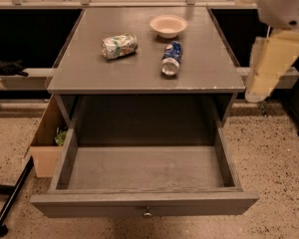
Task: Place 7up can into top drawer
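Two cans are laid on the cabinet top: the 7up can (119,46) at ten o'clock and a blue can (171,58) at one. One bowl (168,26) is set at twelve. The top drawer (144,203) is pulled open. The gripper (263,78) is held at three o'clock, and it is open.

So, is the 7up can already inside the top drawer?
No, the 7up can lies on its side on the cabinet top above the open top drawer; the gripper hangs beside the cabinet's right edge.
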